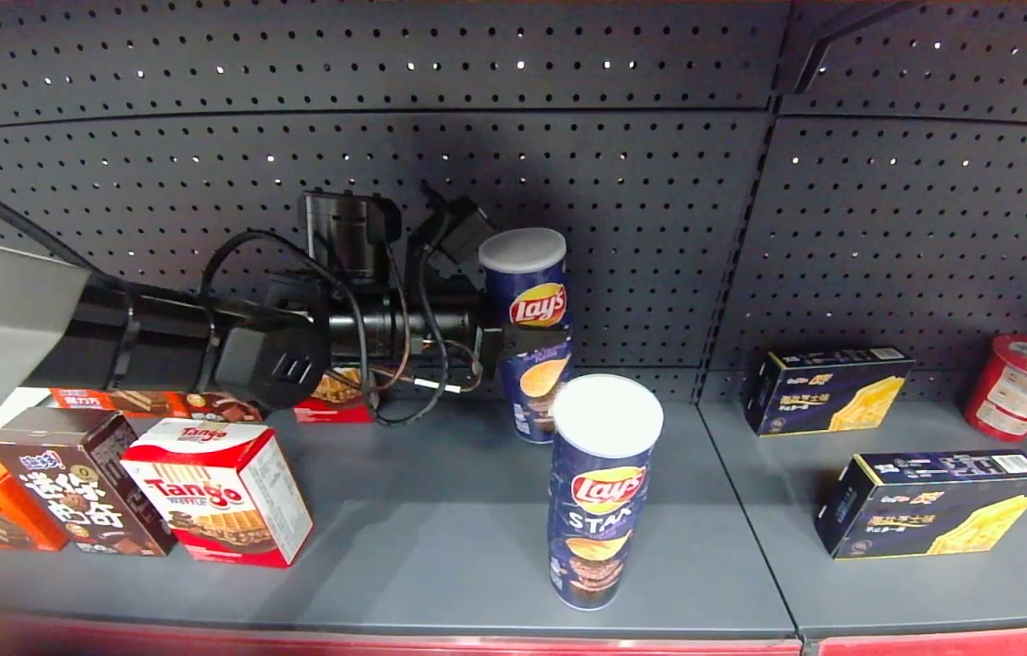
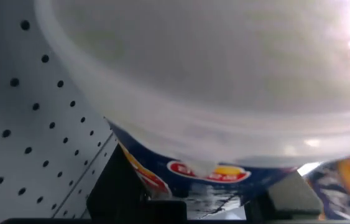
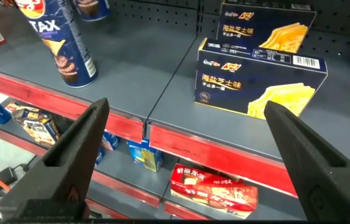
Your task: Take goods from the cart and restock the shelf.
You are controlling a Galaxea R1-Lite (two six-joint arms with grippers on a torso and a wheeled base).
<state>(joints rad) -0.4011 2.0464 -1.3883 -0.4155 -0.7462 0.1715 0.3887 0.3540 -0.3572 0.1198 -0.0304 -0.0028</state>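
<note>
Chip can (image 1: 527, 310) stands upright at the back of the shelf (image 1: 422, 510), close to the pegboard wall (image 1: 659, 228). The left gripper (image 1: 513, 344) has its jaws clamped around the can's middle. A second chip can (image 1: 602, 492) stands just in front of it, near the shelf's front edge. Bare shelf lies between that can and the red-and-white wafer box (image 1: 221, 497) on the left. The right gripper (image 3: 190, 162) hangs before the shelf's front lip, jaws spread wide, near a dark blue box (image 3: 258, 84).
</note>
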